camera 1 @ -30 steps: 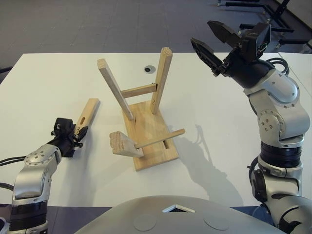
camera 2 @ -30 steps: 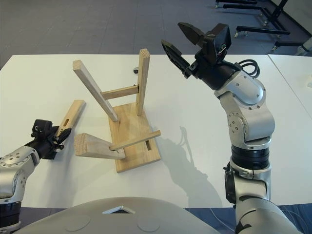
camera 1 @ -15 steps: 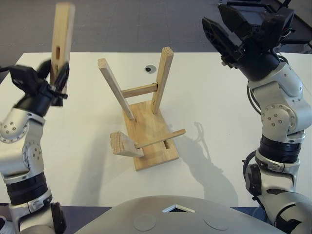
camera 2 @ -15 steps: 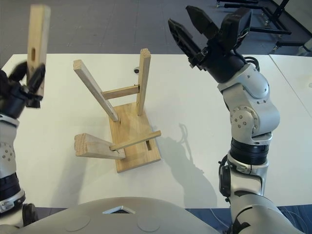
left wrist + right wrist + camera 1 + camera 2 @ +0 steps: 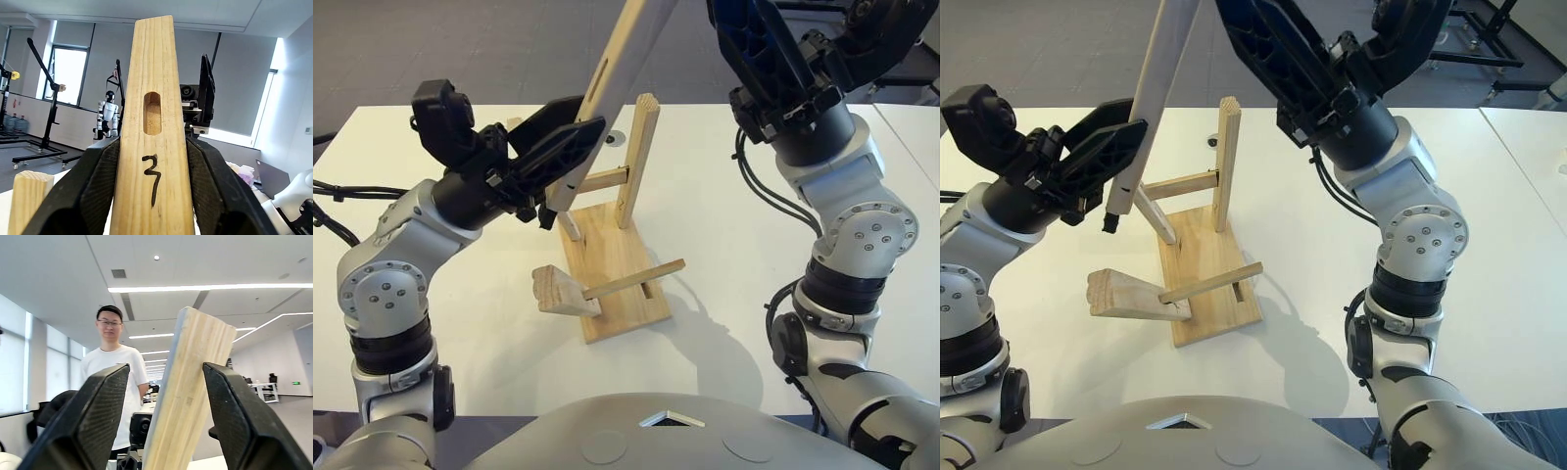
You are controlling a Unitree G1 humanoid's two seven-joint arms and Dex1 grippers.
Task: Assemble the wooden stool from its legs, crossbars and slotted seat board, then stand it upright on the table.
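Observation:
The slotted seat board (image 5: 617, 294) lies flat on the table. Two legs (image 5: 639, 157) joined by a crossbar (image 5: 595, 181) stand up from it. A third leg (image 5: 560, 291) with its crossbar (image 5: 636, 279) stands up from the board's near end. My left gripper (image 5: 573, 137) is shut on a fourth, slotted leg (image 5: 612, 69) and holds it high above the board, tilted up toward my right arm. That leg's upper end (image 5: 190, 382) sits between the fingers (image 5: 759, 54) of my right gripper (image 5: 165, 367), which is open around it.
The white table (image 5: 431, 323) has bare room on both sides of the board. A small dark hole (image 5: 610, 140) sits in the tabletop behind the standing legs. Another table's edge (image 5: 915, 122) shows at the far right.
My left gripper picked the slotted leg up off the table, lifted it at the left, then swung it over the board. My right gripper rose and moved in around its upper end.

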